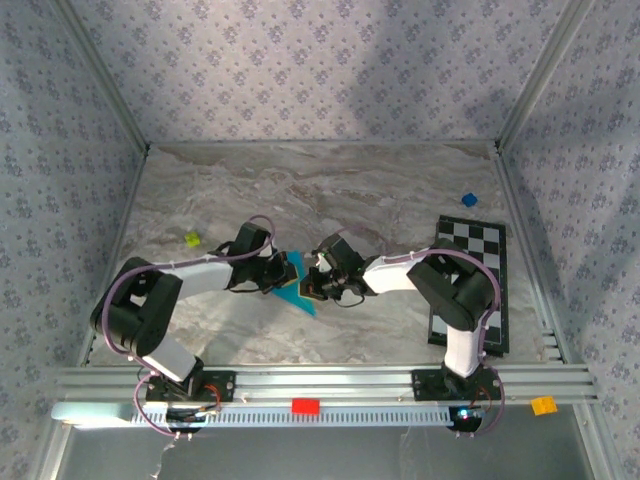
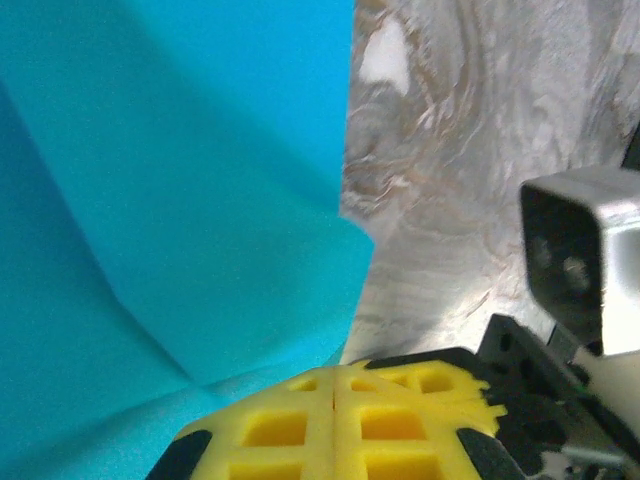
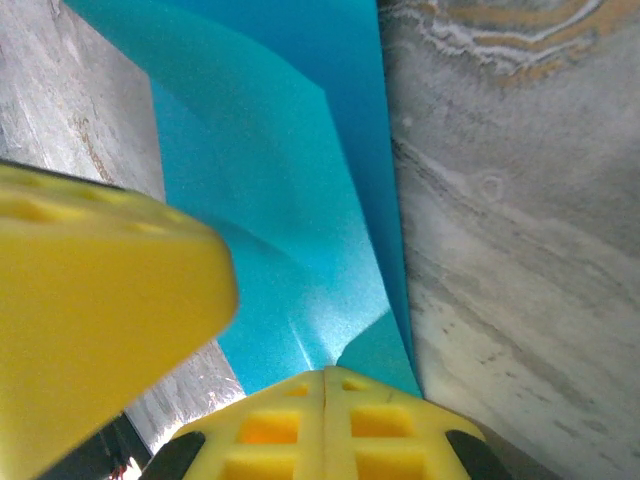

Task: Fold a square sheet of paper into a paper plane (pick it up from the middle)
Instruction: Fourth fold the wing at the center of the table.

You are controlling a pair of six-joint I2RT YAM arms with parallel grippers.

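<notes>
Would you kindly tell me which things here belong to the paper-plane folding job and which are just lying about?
Part of the job: square sheet of paper; left gripper and right gripper, both shut at the sheet.
Lying about: checkered board; small blue cube; yellow-green piece; red block and orange block on the front rail.

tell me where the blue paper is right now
Top view: the cyan paper is mid-table, slightly left of centre, between the left gripper and the right gripper.

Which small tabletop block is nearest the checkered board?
The dark blue cube, just beyond the far end of the checkered board; the lime block lies far left.
</notes>
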